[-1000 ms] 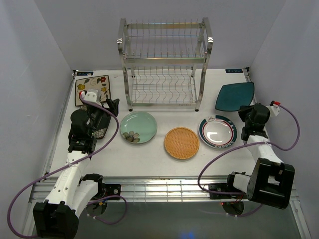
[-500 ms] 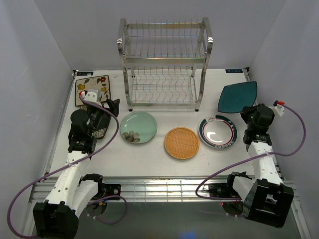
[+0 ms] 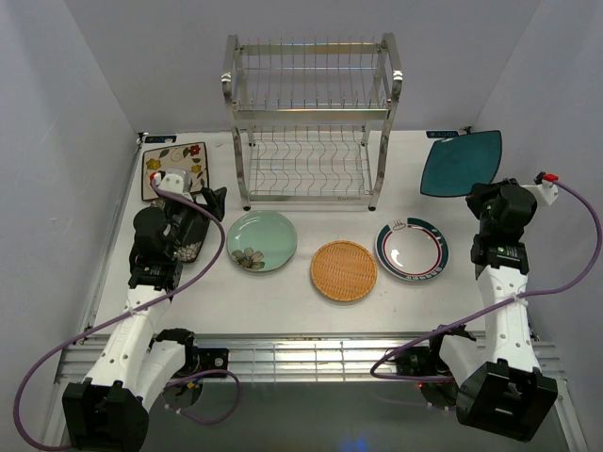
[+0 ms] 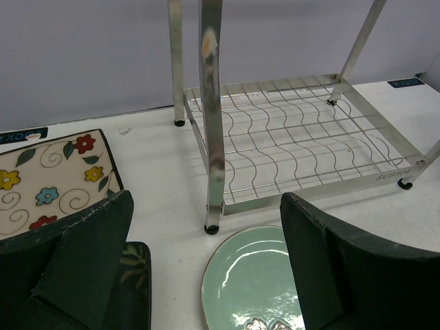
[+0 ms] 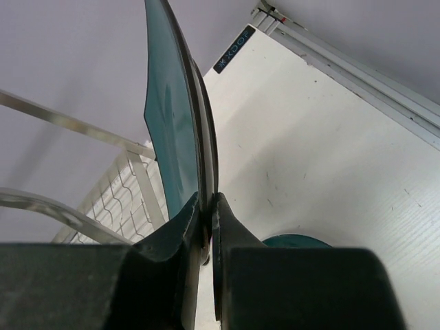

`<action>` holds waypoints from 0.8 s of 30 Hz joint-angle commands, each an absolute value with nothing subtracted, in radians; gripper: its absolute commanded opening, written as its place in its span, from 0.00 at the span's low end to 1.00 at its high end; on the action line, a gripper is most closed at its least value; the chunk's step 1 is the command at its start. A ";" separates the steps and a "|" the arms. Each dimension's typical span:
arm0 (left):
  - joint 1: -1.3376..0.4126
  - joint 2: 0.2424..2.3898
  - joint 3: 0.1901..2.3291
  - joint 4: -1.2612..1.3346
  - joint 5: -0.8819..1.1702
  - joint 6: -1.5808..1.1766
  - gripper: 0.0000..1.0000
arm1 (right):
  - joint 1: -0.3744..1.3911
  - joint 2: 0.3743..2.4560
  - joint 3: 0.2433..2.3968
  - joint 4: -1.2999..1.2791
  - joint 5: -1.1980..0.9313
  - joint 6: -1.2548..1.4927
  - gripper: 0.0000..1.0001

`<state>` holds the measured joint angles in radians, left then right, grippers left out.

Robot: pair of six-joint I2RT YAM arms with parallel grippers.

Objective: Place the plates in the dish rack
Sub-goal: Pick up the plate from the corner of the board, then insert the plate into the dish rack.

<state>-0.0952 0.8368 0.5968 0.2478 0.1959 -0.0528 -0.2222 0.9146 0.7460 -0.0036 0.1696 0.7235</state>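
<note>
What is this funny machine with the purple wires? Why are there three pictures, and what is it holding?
It is a robot with two arms bolted to a white table. One picture looks down from above. The other two come from little cameras on the wrists, so you see the jaws up close. At the back stands a shiny wire dish rack with no plates in it yet. On the table lie a pale green plate, a woven orange plate, a white plate with a striped rim and a flowery rectangular plate. The jaws of the right arm are shut on the edge of a teal plate, holding it up in the air. The jaws of the left arm are wide open and hold nothing.
</note>
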 commanded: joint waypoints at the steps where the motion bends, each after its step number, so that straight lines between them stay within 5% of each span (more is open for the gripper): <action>1: -0.092 0.824 0.591 0.261 0.209 -0.057 0.98 | -0.221 0.859 0.879 0.144 0.161 0.747 0.08; 24: -0.092 0.827 0.591 0.261 0.219 -0.057 0.98 | -0.218 0.854 1.147 0.110 0.078 0.811 0.08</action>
